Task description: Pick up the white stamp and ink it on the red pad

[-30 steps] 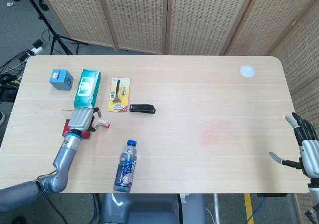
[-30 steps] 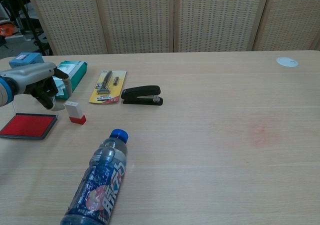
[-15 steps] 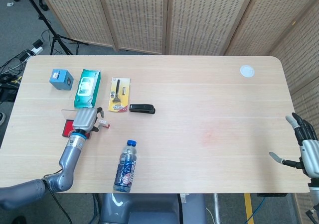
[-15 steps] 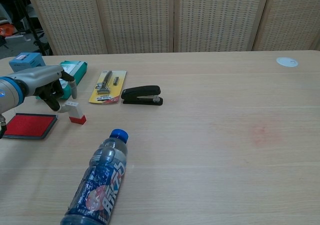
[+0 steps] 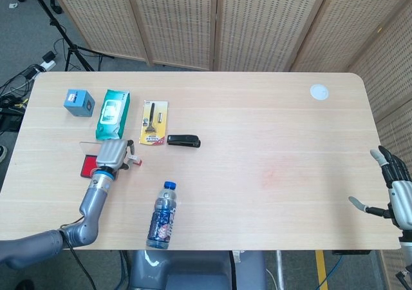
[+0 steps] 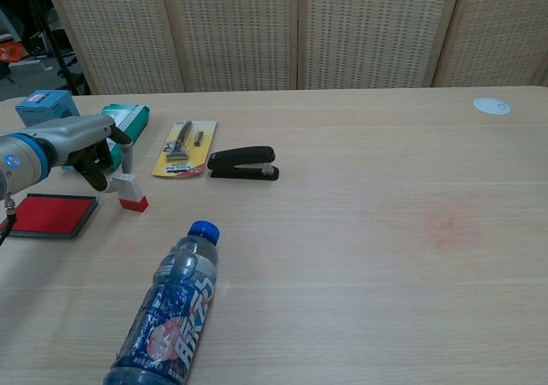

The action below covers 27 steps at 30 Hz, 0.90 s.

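You are working over a counter of pale wood grain with a smooth, matt finish. Your left hand shows a brushed silvery shell with dark matt fingers. The white stamp looks like smooth plastic (its base is red). The red pad is matt inside a dark frame. The bottle is clear, glossy plastic, and the stapler a glossy black.

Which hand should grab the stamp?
Left. The left hand is already at the stamp, fingers reaching over its top, with the red pad just beside. The right hand is held open above the table's right edge.
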### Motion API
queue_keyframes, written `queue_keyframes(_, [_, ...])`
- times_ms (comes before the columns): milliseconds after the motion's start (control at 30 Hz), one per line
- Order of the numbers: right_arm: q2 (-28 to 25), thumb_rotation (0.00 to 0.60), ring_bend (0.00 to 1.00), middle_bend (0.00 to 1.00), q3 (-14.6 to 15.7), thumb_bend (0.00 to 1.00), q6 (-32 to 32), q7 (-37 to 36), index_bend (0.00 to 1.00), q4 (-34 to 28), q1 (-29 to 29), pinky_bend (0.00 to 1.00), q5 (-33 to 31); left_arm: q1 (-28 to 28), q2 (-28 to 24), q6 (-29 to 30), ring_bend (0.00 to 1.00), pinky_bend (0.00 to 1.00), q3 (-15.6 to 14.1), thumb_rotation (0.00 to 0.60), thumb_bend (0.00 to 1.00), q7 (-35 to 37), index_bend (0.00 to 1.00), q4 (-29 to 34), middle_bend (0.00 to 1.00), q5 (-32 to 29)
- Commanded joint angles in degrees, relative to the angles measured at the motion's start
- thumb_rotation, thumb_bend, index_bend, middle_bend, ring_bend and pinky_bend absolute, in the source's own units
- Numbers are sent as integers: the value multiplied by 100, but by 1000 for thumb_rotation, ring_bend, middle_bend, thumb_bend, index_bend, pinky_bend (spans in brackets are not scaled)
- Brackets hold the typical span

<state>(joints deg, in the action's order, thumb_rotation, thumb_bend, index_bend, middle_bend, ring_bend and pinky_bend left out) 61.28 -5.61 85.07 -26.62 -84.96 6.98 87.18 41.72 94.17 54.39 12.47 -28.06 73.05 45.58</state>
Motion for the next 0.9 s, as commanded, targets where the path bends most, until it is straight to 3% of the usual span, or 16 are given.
queue_keyframes(33, [-2, 600, 0, 0, 3, 0, -3, -9, 0, 1, 2, 0, 5, 14, 23, -2, 1000, 958, -4, 600, 342, -11, 577, -17, 985, -21])
queue_keyframes(333, [0, 600, 0, 0, -2, 0, -7, -34, 0, 15, 1, 0, -5, 21, 12, 24, 1000, 958, 13, 600, 352, 5, 624, -15, 985, -64])
queue_keyframes(500, [1, 600, 0, 0, 0, 0, -18, -41, 0, 17, 7, 0, -1, -26, -259, 149, 1000, 958, 78, 600, 360, 87, 639, 313, 985, 39])
queue_keyframes(633, [7, 600, 0, 0, 8, 0, -12, -27, 0, 10, 8, 0, 19, -95, -769, 211, 1000, 958, 143, 600, 367, 51, 639, 938, 985, -27])
queue_keyframes(900, [22, 600, 0, 0, 34, 0, 5, 63, 0, -31, 7, 0, 68, -152, -2200, 166, 1000, 958, 116, 600, 371, -389, 652, 2509, 985, -727])
